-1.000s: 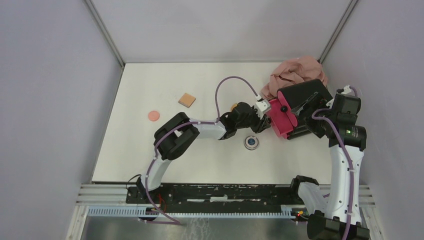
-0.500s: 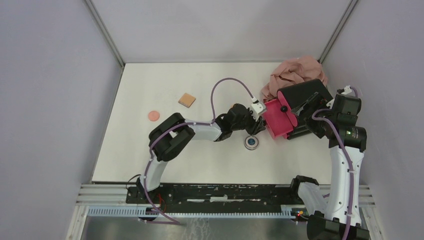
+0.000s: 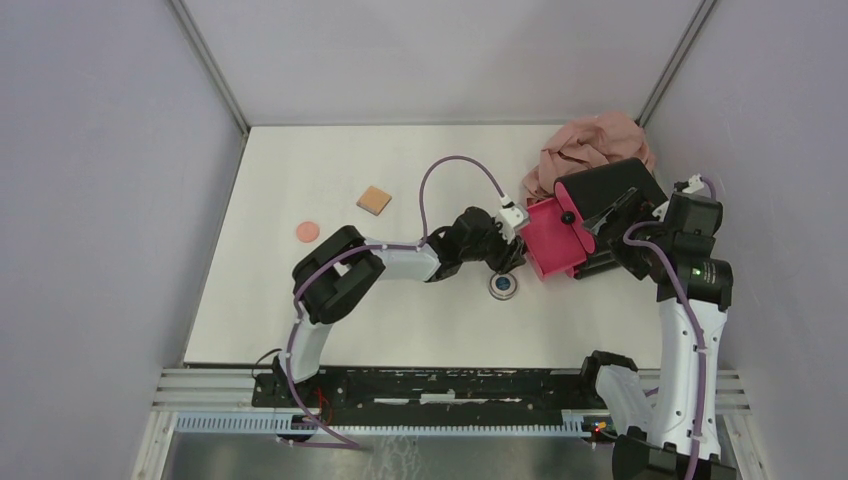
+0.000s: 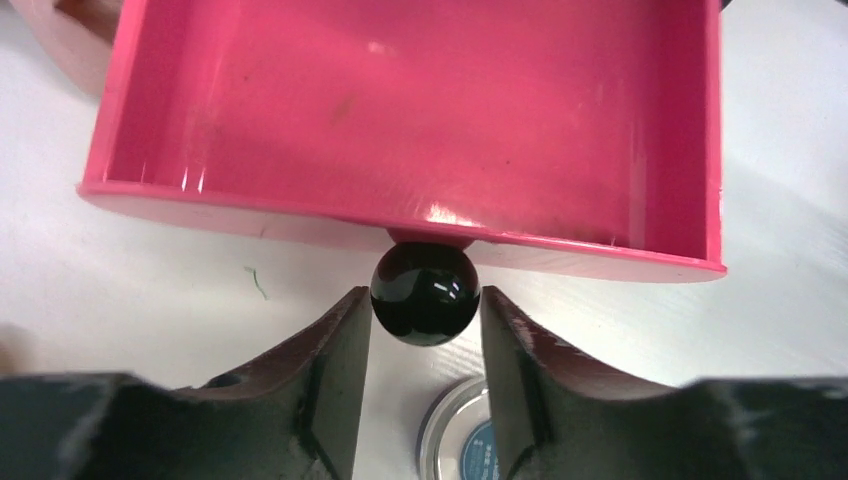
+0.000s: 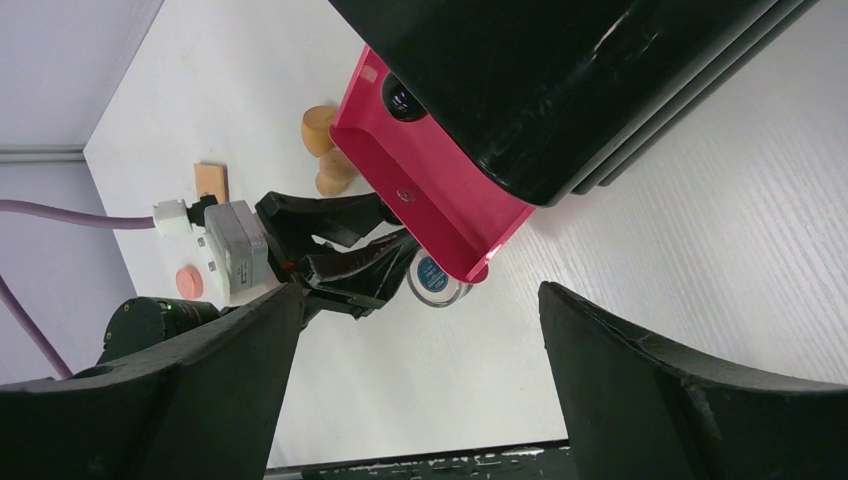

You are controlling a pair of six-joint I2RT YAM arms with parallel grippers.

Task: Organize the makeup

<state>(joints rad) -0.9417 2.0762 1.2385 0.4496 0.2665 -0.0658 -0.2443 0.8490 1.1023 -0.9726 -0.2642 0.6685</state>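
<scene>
The left gripper [image 4: 425,305] is opening around the black knob [image 4: 424,295] of the opened magenta drawer [image 4: 400,120]. The silver compact [image 4: 462,440] is seen just before its front edge. The right gripper [image 5: 418,300] is held wide, empty.

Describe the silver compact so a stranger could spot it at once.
Find the black box on the right, its magenta drawer pulled open. Just nearside of the drawer lies the compact. It alone is round, silver-rimmed, with a blue centre.
</scene>
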